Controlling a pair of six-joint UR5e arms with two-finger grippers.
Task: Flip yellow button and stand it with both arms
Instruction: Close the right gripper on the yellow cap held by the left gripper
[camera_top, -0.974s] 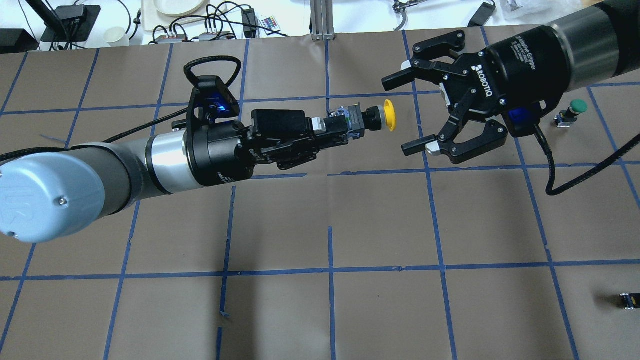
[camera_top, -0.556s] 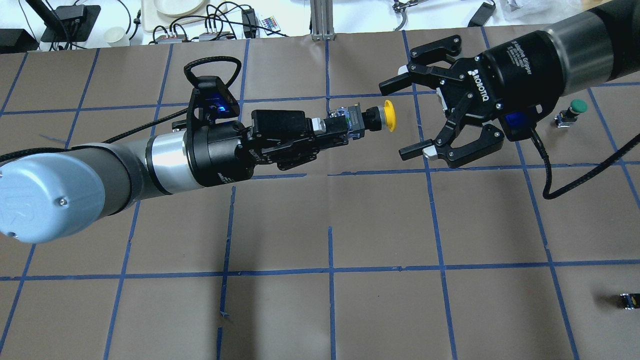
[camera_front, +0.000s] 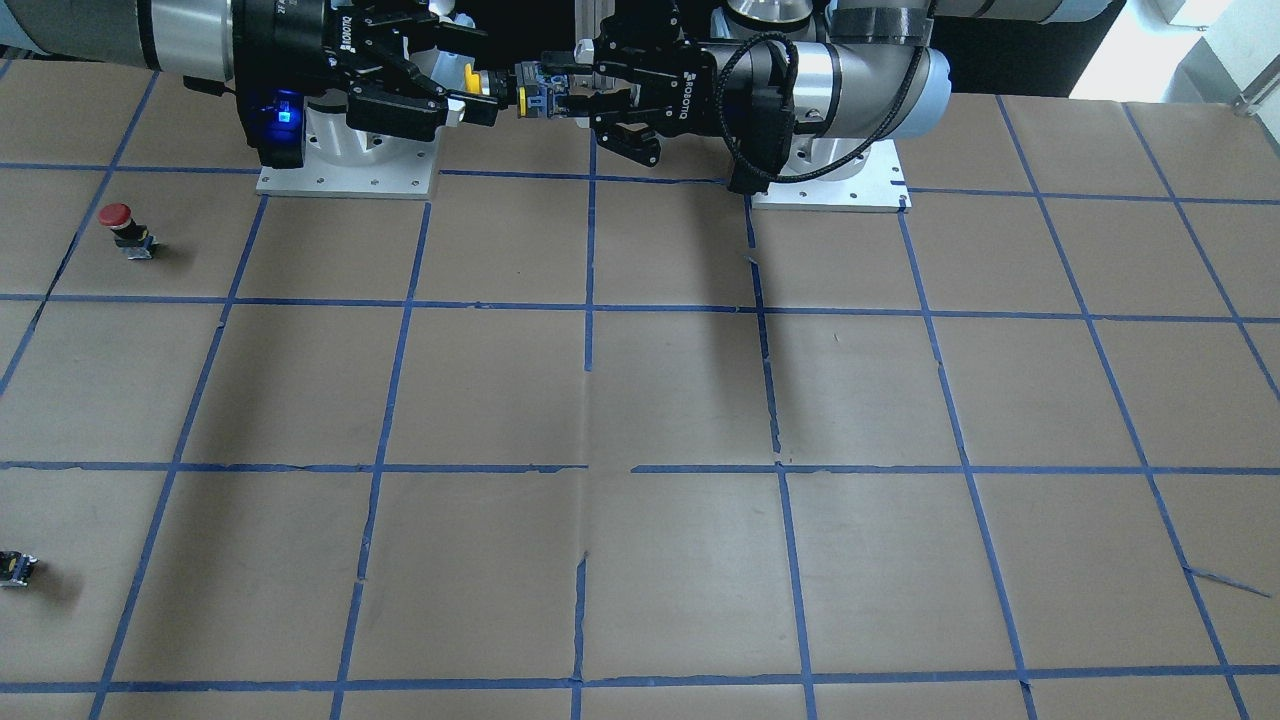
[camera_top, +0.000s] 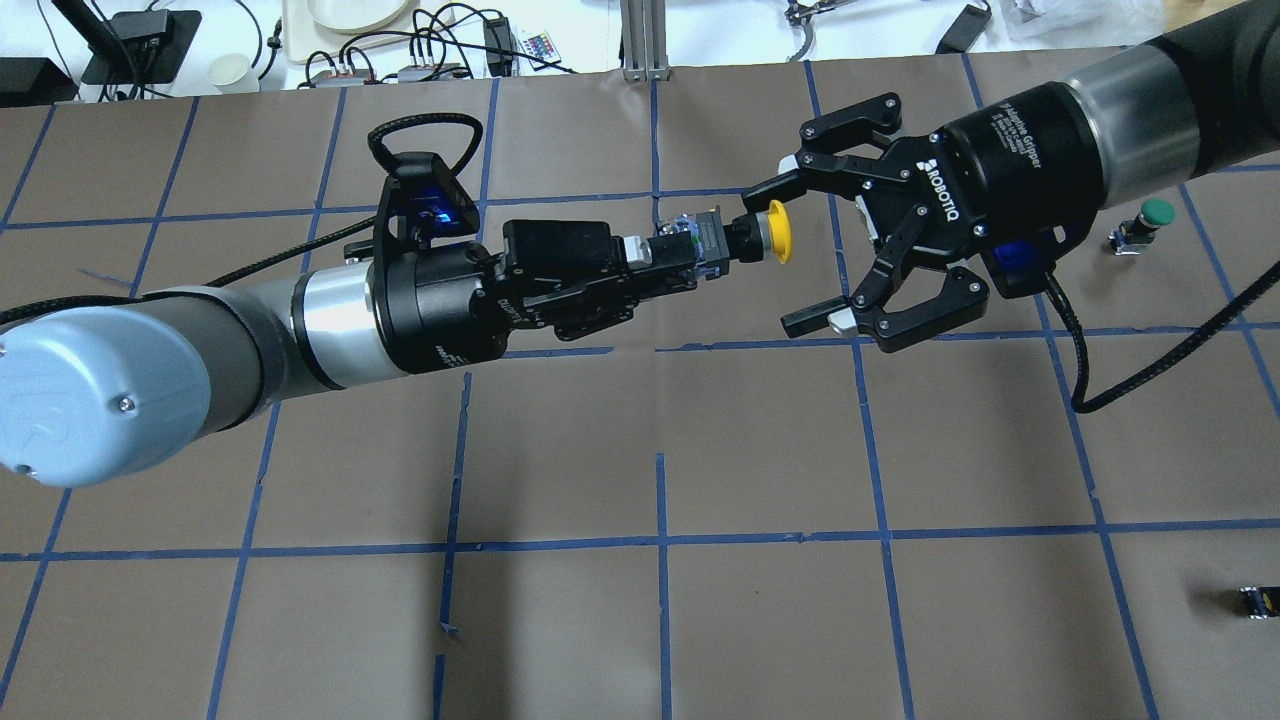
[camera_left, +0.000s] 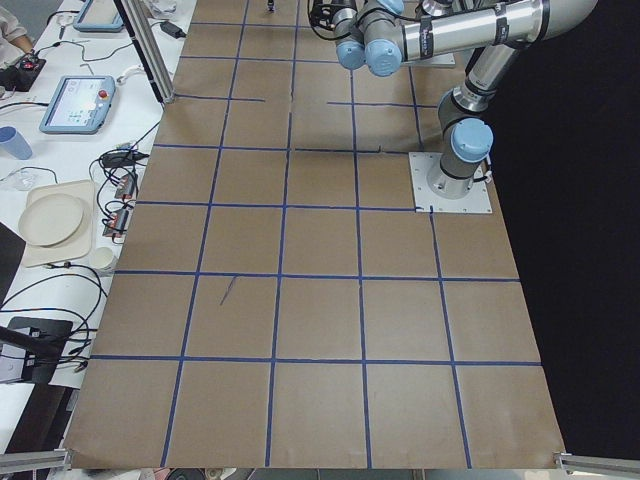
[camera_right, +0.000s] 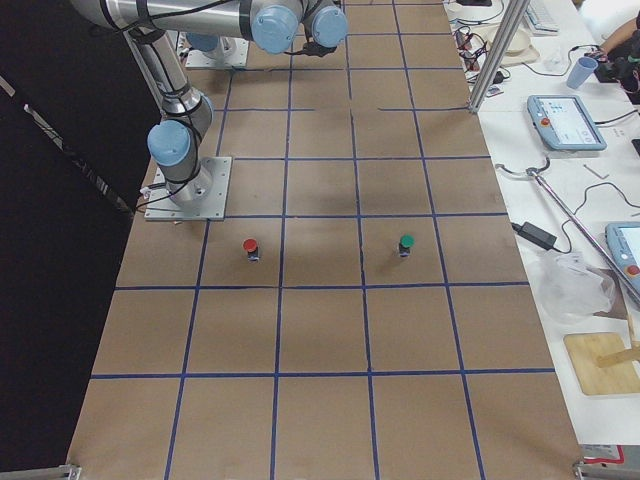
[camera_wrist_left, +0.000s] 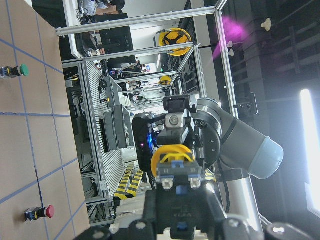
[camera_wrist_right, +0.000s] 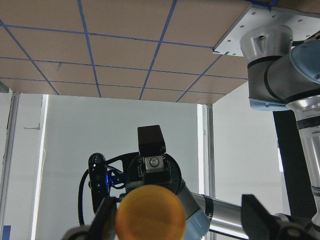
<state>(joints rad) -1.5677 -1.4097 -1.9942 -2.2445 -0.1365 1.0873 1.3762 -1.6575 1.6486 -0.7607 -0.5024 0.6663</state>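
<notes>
- Cap and body: your yellow button (camera_top: 740, 240) lies level in the air over the far middle of the table (camera_top: 760, 450). In the overhead view its round yellow cap points to 3 o'clock and its black and grey body to 9.
- The left gripper (camera_top: 672, 262) is clamped on that body.
- The right gripper (camera_top: 780, 256), at the button's 3 o'clock, is spread wide with one finger on each side of the cap.
- A green-capped button (camera_top: 1150, 222) stands farther out at 3 o'clock.
</notes>
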